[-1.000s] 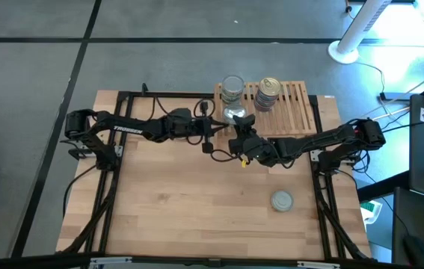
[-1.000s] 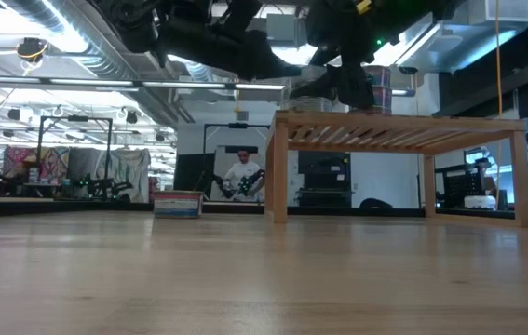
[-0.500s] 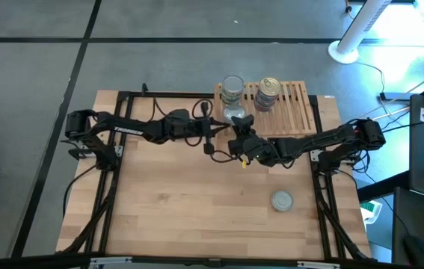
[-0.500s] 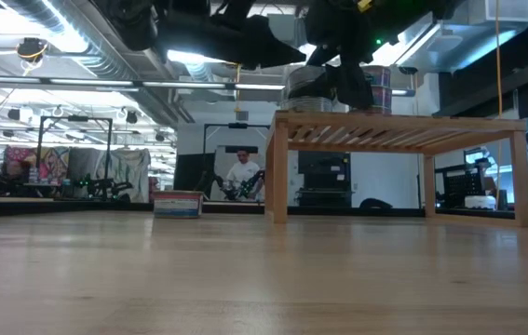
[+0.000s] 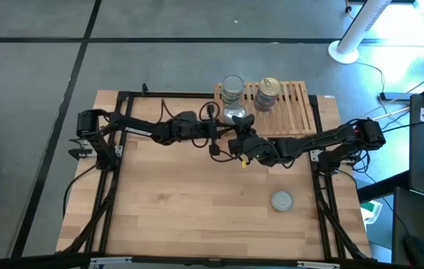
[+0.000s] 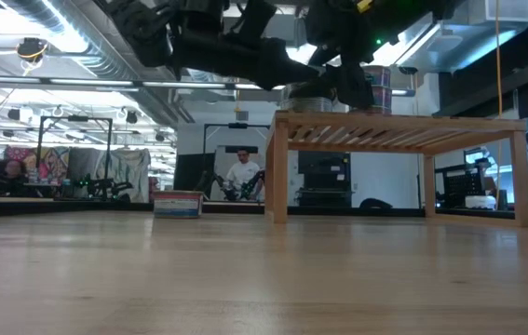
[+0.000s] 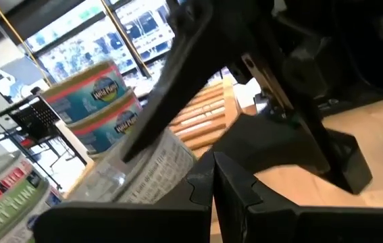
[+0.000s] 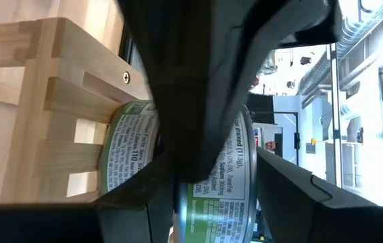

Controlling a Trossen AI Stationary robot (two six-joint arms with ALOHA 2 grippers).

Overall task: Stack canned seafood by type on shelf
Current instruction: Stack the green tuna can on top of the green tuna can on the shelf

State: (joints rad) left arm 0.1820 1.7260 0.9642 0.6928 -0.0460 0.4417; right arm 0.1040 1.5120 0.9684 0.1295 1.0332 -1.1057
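- The right gripper (image 5: 240, 125) is clamped on a silver-topped tin (image 5: 233, 114) at the shelf's (image 5: 295, 112) near-left corner; its fingers hide much of the label.
- The left gripper (image 5: 223, 133) hovers just beside it; it is shut.
- Two tin stacks (image 5: 269, 93) stand on the shelf.
- One loose tin (image 5: 281, 200) lies on the counter (image 5: 182, 202).

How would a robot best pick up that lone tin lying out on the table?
From straight above, with the jaws closing across the curved side wall. The lone tin sits flat, lid up, low and round, on the table with open space around it.
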